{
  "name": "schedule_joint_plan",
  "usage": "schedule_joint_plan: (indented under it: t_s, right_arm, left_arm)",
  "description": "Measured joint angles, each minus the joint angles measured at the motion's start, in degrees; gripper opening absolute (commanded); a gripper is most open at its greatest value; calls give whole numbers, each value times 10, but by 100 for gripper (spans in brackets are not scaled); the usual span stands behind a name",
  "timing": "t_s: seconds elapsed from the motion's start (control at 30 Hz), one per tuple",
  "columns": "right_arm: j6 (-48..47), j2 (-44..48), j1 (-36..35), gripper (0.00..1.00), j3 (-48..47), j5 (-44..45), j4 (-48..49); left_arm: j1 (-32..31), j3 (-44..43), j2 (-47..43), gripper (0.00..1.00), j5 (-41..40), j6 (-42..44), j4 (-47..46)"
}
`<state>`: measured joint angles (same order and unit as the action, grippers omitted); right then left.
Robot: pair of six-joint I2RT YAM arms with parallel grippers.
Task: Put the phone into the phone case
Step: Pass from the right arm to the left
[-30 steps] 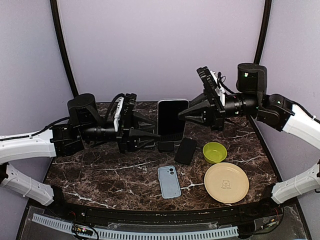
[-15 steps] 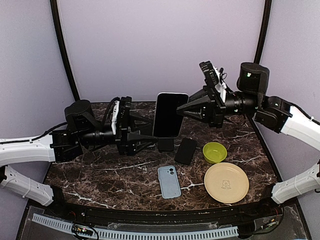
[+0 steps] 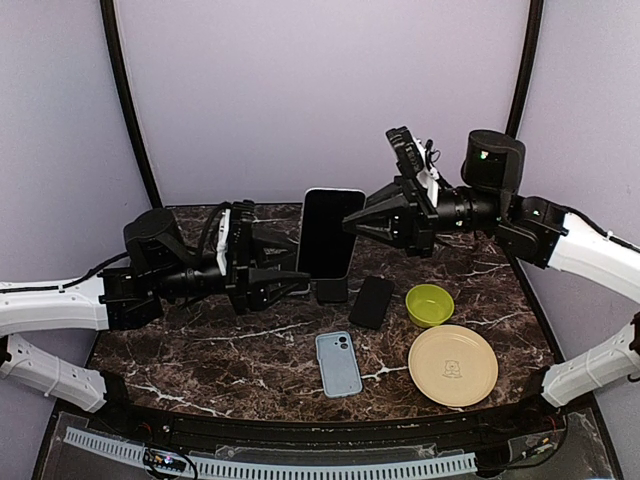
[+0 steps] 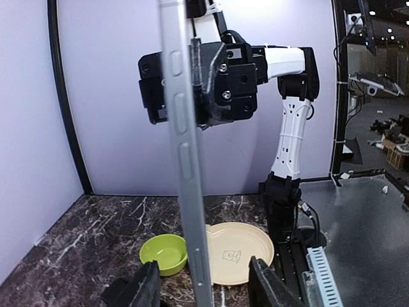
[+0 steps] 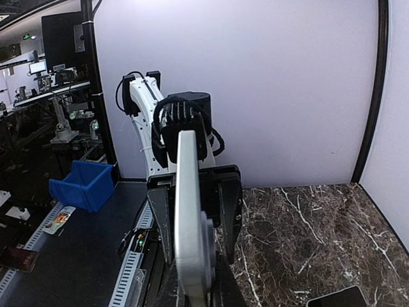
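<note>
Phone (image 3: 327,232) is upright in mid-air, pinched by one edge in the right gripper (image 3: 352,222), I'm guessing so the left gripper (image 3: 300,275), jaws spread either side of its lower end, can regrip it, while the blue phone case (image 3: 338,363) lies flat on the table below.

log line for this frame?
right hand: shut on phone, upright above table | left hand: open, astride phone's edge | case: flat on table, empty

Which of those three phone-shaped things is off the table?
The phone, held upright by the right end effector; the blue case and the black slab lie flat on the table.
</note>
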<state>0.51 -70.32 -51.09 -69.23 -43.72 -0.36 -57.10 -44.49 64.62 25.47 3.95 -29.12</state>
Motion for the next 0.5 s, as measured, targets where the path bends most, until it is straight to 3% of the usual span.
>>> schedule_joint_plan:
  t_s: [0.1,0.33,0.5]
  right_arm:
    - [0,-7,0,0,0,-1,-1]
    - [2,-11,0,0,0,-2,2]
    - [3,-24,-2,0,-2,-6,4]
  left_arm:
    - [0,1,0,35,3,0,0]
    - [0,5,0,25,4,2,-6]
    - [0,5,0,9,3,2,-6]
